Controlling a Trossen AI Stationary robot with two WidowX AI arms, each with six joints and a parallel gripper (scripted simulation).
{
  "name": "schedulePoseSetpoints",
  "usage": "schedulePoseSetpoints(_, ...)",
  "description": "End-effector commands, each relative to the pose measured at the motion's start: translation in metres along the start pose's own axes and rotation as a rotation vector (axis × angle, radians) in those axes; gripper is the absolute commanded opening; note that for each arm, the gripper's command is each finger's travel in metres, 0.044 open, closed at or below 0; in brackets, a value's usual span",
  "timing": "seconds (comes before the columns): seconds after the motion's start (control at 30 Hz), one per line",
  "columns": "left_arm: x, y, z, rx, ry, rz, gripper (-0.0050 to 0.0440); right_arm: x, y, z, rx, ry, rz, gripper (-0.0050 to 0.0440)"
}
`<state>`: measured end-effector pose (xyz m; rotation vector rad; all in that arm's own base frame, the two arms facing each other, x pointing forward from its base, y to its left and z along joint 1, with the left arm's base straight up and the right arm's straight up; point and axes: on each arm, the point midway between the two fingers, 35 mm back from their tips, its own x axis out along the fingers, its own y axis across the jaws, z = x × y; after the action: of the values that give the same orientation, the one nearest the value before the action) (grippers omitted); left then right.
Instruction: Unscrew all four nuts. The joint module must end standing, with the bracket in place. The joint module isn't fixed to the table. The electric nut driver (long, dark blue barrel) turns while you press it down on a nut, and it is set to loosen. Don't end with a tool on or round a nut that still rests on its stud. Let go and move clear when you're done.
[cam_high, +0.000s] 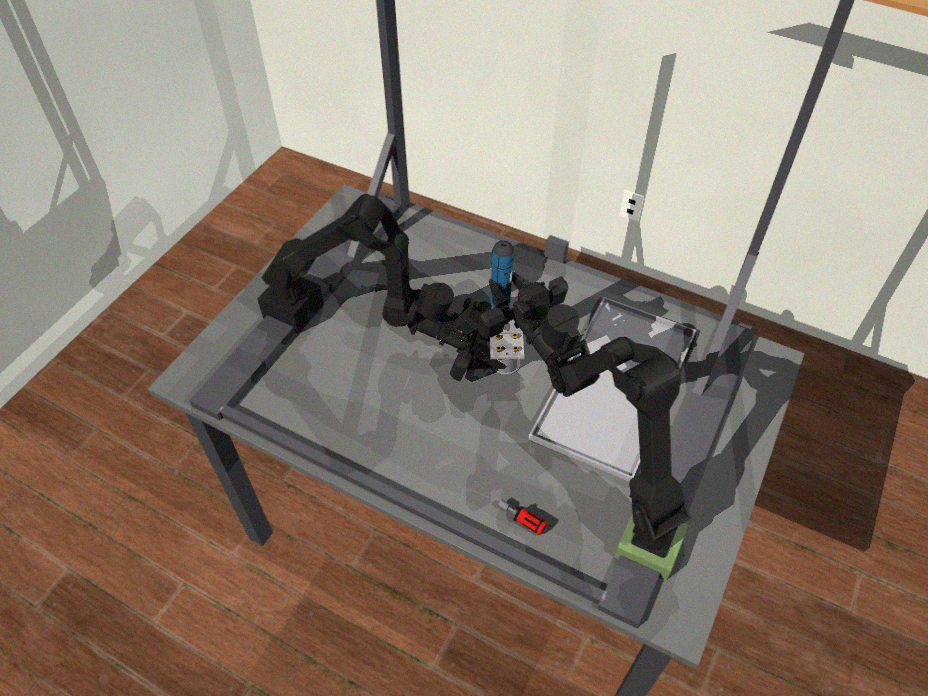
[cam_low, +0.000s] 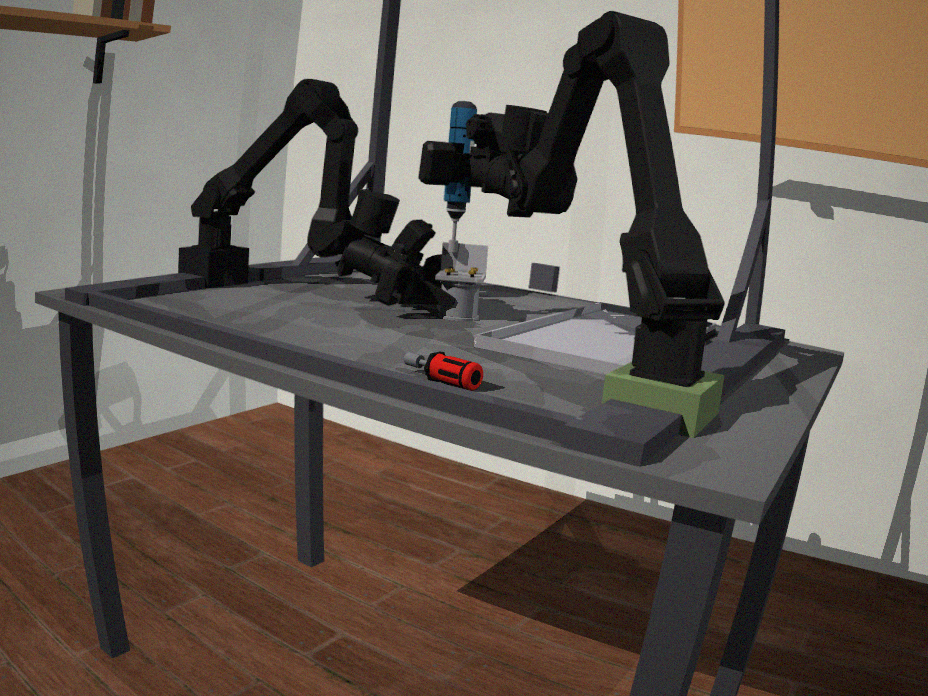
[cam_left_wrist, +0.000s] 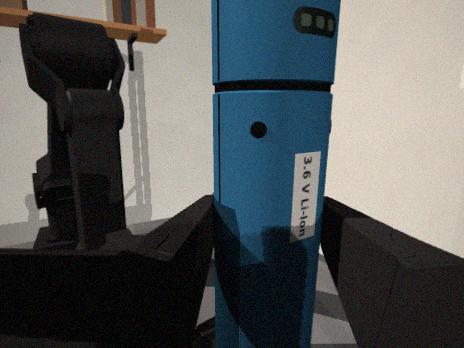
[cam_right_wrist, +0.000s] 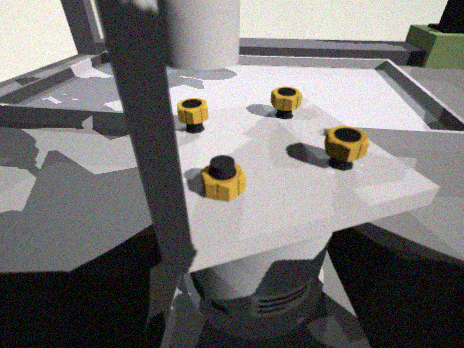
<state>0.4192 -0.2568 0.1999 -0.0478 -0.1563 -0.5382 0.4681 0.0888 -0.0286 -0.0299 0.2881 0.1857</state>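
My left gripper (cam_high: 500, 297) (cam_low: 458, 162) (cam_left_wrist: 265, 206) is shut on the blue nut driver (cam_high: 502, 260) (cam_low: 463, 119) (cam_left_wrist: 272, 125), held upright. Its grey socket (cam_low: 453, 244) (cam_right_wrist: 205, 35) hangs above the bracket (cam_low: 473, 258) (cam_right_wrist: 280, 200), over its far-left part in the right wrist view, clear of the nuts. Three yellow nuts (cam_right_wrist: 192, 112) (cam_right_wrist: 286, 100) (cam_right_wrist: 346, 145) sit high on their studs; the near-left nut (cam_right_wrist: 223, 184) sits low, its black stud sticking out. My right gripper (cam_low: 446, 288) (cam_right_wrist: 254, 218) is shut on the joint module (cam_low: 462, 301) (cam_right_wrist: 225, 285), which stands upright under the bracket.
A shallow grey tray (cam_high: 580, 451) (cam_low: 547, 356) lies beside the module, towards the left arm's green base (cam_high: 637, 552) (cam_low: 652, 397). A red tool (cam_high: 531, 520) (cam_low: 453, 370) lies near the front edge. A grey block (cam_high: 556, 247) (cam_low: 544, 277) stands at the back.
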Motion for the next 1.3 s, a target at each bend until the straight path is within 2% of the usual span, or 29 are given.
schedulePoseSetpoints(0.0, 0.005, 0.0, 0.028, -0.002, -0.074, -0.001, 0.0162, 0.001, 0.0, 0.016, 0.003, -0.038, 0.001, 0.0242)
schedulePoseSetpoints(0.37, 0.005, 0.0, 0.027, -0.002, -0.073, -0.001, 0.0162, 0.001, 0.0, 0.016, 0.003, -0.038, 0.001, 0.0242)
schedulePoseSetpoints(0.47, 0.0, 0.002, 0.002, -0.002, -0.037, -0.001, 0.0162, 0.001, 0.0, 0.016, 0.003, -0.038, 0.001, 0.0242)
schedulePoseSetpoints(0.53, -0.001, 0.003, -0.004, -0.002, -0.037, 0.0, 0.0162, 0.001, 0.0, 0.016, 0.003, -0.038, 0.001, 0.0242)
schedulePoseSetpoints(0.63, -0.001, 0.003, -0.004, -0.002, -0.037, -0.001, 0.0162, 0.001, 0.0, 0.016, 0.003, -0.038, 0.001, 0.0242)
schedulePoseSetpoints(0.73, 0.001, 0.002, 0.007, -0.002, -0.062, -0.002, 0.0162, 0.001, 0.0, 0.016, 0.003, -0.038, 0.001, 0.0242)
schedulePoseSetpoints(0.93, 0.001, 0.002, 0.007, -0.002, -0.062, -0.002, 0.0162, 0.001, 0.0, 0.016, 0.003, -0.038, 0.001, 0.0242)
schedulePoseSetpoints(1.0, 0.003, 0.002, 0.016, 0.001, -0.063, 0.001, 0.0162, 0.001, 0.0, 0.016, 0.003, -0.038, 0.001, 0.0242)
schedulePoseSetpoints(1.27, 0.001, 0.0, 0.002, 0.002, -0.034, 0.001, 0.0162, 0.001, 0.0, 0.016, 0.003, -0.038, 0.001, 0.0242)
